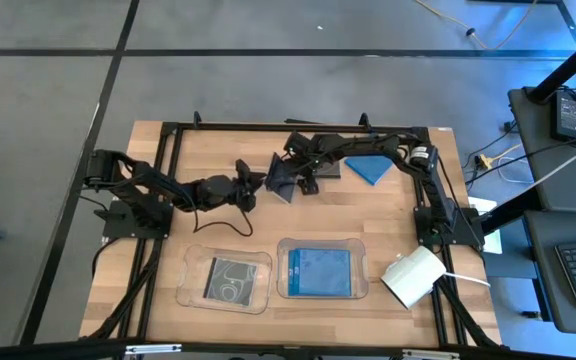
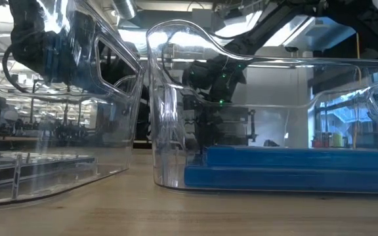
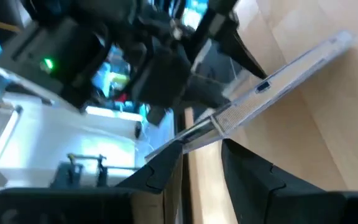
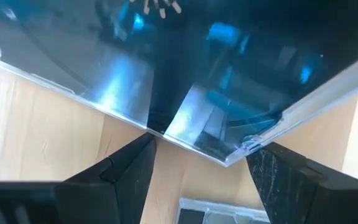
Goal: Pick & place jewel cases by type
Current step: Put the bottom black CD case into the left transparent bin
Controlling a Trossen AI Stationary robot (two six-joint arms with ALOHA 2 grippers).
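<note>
Jewel case [image 1: 283, 178], dark, sits at the table's [image 1: 158, 262] middle rear, tilted up between the two grippers. Left of it, the left gripper [image 1: 261, 184] is still part open at its near edge, not yet closed on it; the left wrist view shows the case slanting up from between the fingers [image 3: 166, 165]. Right of the case, the right gripper [image 1: 296, 172] holds it with fingers part open, the case's corner gripped between them. Further right of the case lies a blue case [image 1: 371, 167], flat. In front of the held case stand two clear trays: the left tray [image 1: 190, 287] holds a dark case [image 1: 230, 278], the right tray [image 1: 358, 290] a blue one [image 1: 318, 271].
</note>
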